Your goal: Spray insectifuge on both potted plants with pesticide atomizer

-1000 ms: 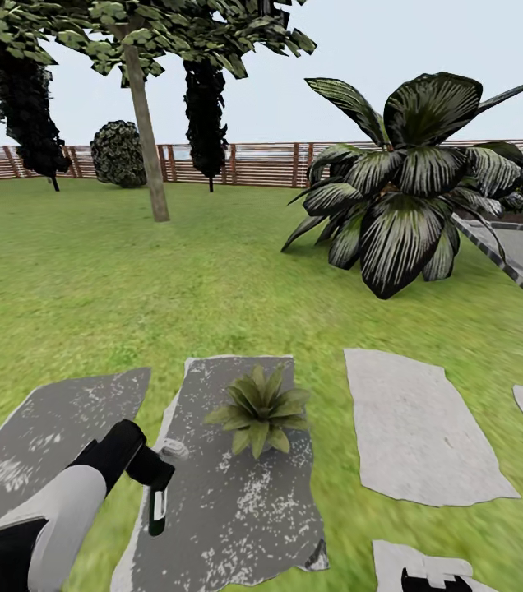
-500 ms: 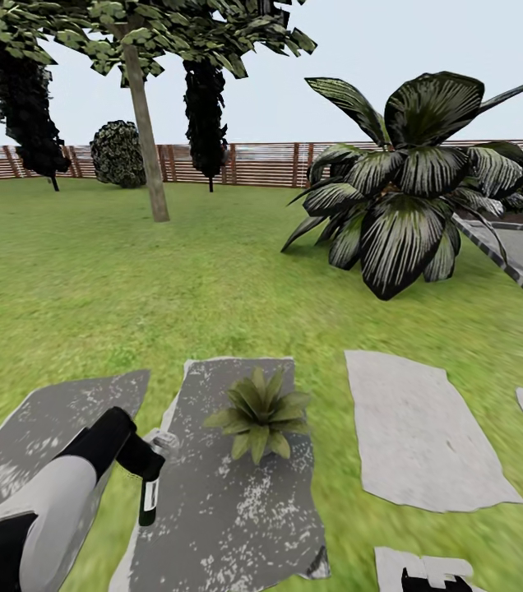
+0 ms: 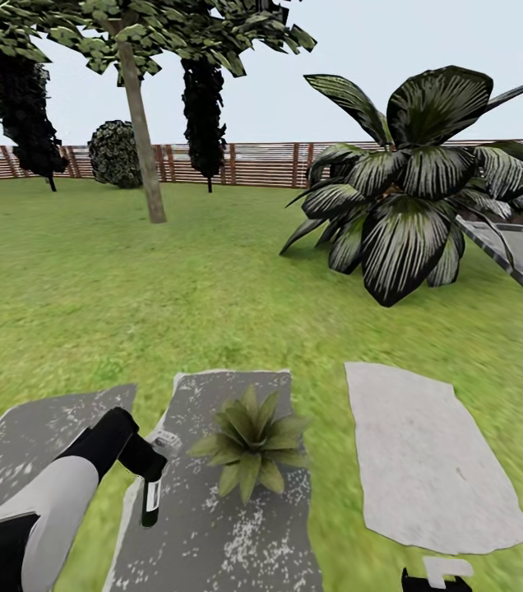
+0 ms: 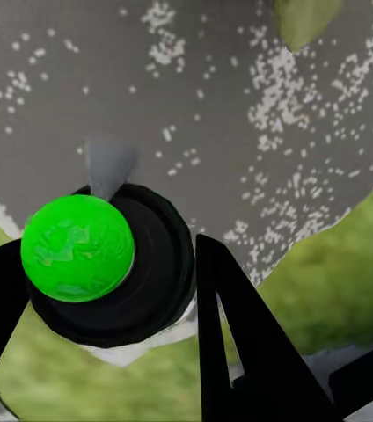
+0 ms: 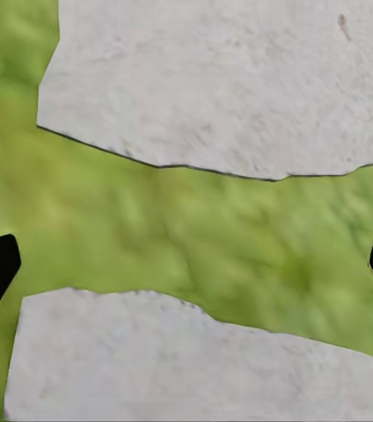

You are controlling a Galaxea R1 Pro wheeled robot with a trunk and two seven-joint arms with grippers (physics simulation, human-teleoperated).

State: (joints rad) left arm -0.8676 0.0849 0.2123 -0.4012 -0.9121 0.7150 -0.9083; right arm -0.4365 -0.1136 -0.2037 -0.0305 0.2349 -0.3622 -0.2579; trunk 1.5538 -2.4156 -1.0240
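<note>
A: Why is the left end effector (image 3: 148, 477) pinching the pesticide atomizer (image 3: 150, 501) upright?

B: Probably to aim at the potted plant (image 3: 247, 434) just beside it on the dark stepping slab (image 3: 229, 526).

A: And the right end effector (image 5: 186, 264)?

B: Fingers spread, idle over grass. Beyond, the big striped plant (image 3: 409, 197) and fence (image 3: 253, 163).

My left gripper (image 3: 148, 477) near left over a dark stepping slab (image 3: 220, 526), closed on what seems the pesticide atomizer (image 3: 150, 499) hanging downward, potted plant (image 3: 247, 440) just right of it on the slab, striped agave (image 3: 405, 197) far right, fence (image 3: 253, 163) beyond the lawn (image 3: 130, 288)
</note>
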